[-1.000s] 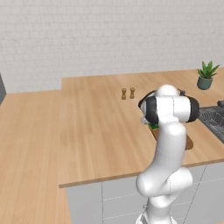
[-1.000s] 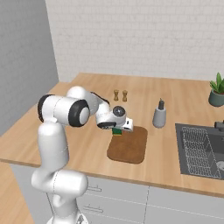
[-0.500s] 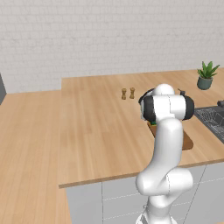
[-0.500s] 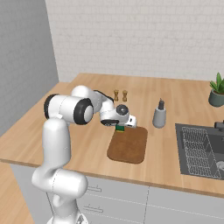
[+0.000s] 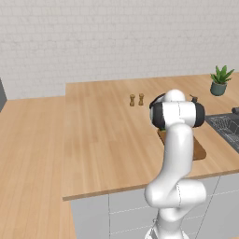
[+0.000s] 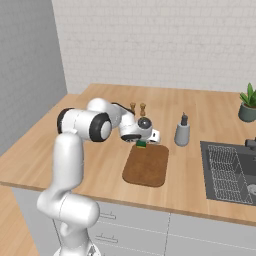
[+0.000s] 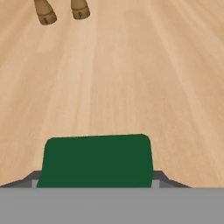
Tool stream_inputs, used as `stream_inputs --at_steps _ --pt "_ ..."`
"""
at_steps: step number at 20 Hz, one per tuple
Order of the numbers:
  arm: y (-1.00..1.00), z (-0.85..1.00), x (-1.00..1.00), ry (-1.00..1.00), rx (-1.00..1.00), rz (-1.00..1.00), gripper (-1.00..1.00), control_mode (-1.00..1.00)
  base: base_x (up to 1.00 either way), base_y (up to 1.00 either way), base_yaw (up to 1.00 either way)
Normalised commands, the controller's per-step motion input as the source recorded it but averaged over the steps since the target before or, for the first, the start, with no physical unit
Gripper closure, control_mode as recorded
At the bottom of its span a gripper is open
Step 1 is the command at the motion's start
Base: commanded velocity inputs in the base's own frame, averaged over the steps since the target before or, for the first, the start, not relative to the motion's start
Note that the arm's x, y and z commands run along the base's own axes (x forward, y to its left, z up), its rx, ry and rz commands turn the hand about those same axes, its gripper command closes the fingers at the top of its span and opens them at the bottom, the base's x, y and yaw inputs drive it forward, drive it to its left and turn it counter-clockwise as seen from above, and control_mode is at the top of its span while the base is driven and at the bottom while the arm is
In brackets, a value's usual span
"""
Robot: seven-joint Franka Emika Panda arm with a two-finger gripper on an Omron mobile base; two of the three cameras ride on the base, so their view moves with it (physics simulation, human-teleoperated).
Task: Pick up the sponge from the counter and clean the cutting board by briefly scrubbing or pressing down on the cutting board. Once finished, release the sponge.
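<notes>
**A:** Going left to right across your bench (image 6: pixel 60 150), where does everything sit around your tool?

**B:** My tool (image 6: pixel 142 141) hangs low over the far edge of the cutting board (image 6: pixel 148 165), pointing down. Just left of it is bare plank-patterned wood. Beyond it, a bit to the left and toward the brick wall, stand two small brown shakers (image 6: pixel 137 108), side by side and upright; from my hand camera they sit at the top left (image 7: pixel 61 11).

**A:** And the sponge?

**B:** The sponge (image 6: pixel 142 144) is directly under my tool, right at the far edge of the reddish-brown board. From the hand camera its dark green top (image 7: pixel 97 161) lies between my fingers (image 7: pixel 31 179), whose grey tips flank it on either side. I cannot tell whether it rests on the board or on the wood just past it.

**A:** Are you clamped on it?

**B:** I cannot tell. My fingers stand either side of the block, but whether they press it or stand just clear isn't visible.

**A:** What's to the right?

**B:** Right of my tool a grey bottle with a dark cap (image 6: pixel 182 132) stands upright, near the board's far right corner but apart from it. Further right is the dark sink basin (image 6: pixel 230 172), and past that, toward the wall, a potted plant (image 6: pixel 247 103).
</notes>
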Motion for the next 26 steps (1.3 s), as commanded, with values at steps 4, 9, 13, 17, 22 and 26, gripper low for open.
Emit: stream_inputs --at_steps 4,9,13,17,22,26 --pt "-0.34 -0.44 0.00 0.00 0.00 0.00 1.00 -1.00 0.00 0.00 0.00" --pt "-0.39 -0.36 -0.08 -0.04 0.00 0.00 1.00 -1.00 0.00 0.00 0.00" --pt "-0.32 -0.12 -0.33 -0.16 0.00 0.00 1.00 -1.00 0.00 0.00 0.00" --pt "-0.14 -0.14 -0.41 -0.19 0.00 0.00 1.00 -1.00 0.00 0.00 0.00" --pt "0.00 -0.43 -0.19 -0.13 0.00 0.00 1.00 -1.00 0.00 0.00 0.00" --pt "0.00 -0.52 -0.01 0.01 0.00 0.00 1.00 -1.00 0.00 0.00 0.00"
